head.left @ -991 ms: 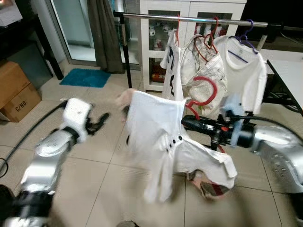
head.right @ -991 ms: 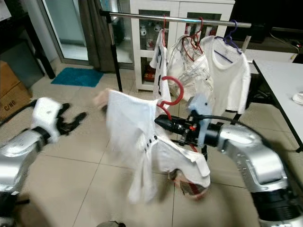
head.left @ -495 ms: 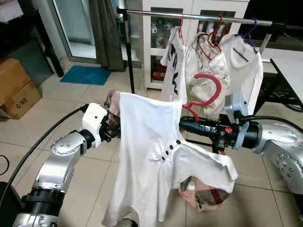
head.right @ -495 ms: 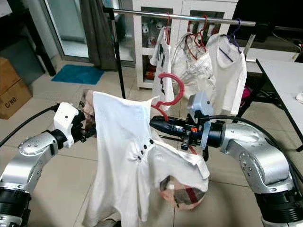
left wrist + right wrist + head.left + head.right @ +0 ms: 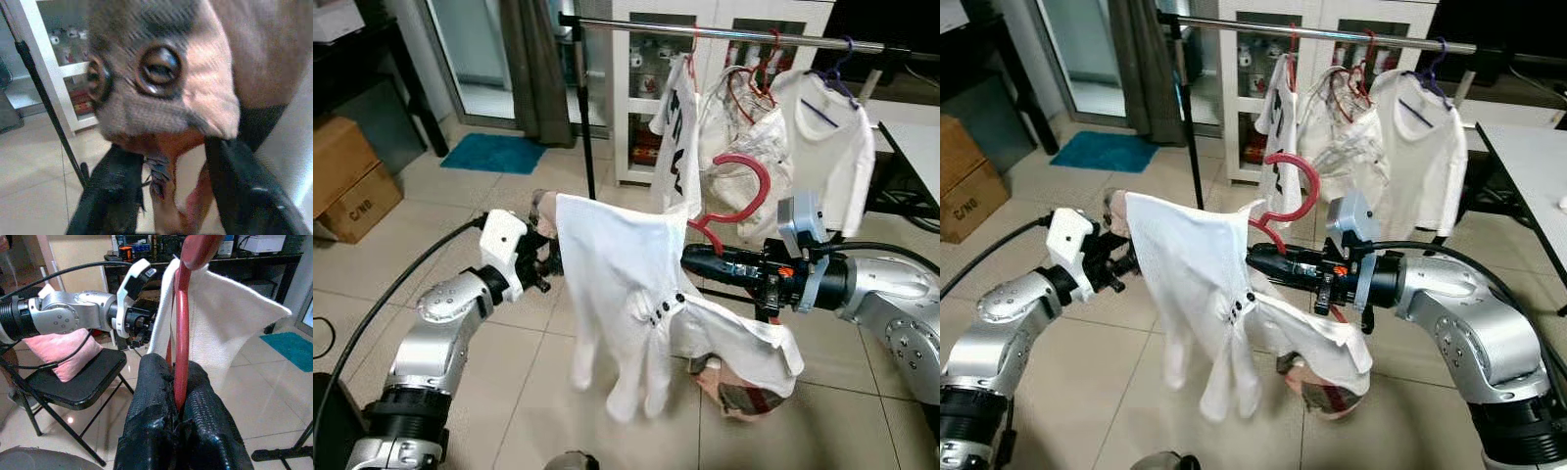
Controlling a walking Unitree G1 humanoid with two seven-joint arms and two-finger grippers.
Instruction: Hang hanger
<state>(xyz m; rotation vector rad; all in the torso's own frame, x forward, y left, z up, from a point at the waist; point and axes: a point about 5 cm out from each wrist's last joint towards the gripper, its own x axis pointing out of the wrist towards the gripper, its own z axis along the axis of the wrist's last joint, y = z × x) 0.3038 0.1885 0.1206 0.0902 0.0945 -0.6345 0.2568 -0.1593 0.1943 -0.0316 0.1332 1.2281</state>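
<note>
Right wrist view: our right gripper (image 5: 178, 382) pinches the red hanger (image 5: 736, 191) below the clothes rail (image 5: 724, 34); white shirt (image 5: 626, 294) draped on it. Left gripper (image 5: 544, 262) grips the shirt's shoulder end, fingers (image 5: 115, 191) spread around fabric.

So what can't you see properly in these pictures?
- Red plastic hanger: its arms are hidden under the white button-up shirt, eye views.
- Left gripper: its fingertips vanish behind the shirt's edge.
- Checked cloth: mostly covered by the shirt's hem.

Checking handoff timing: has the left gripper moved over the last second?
Yes. The left gripper came rightward, from out over open floor to the white shirt shoulder, toward the rack's upright pole.
</note>
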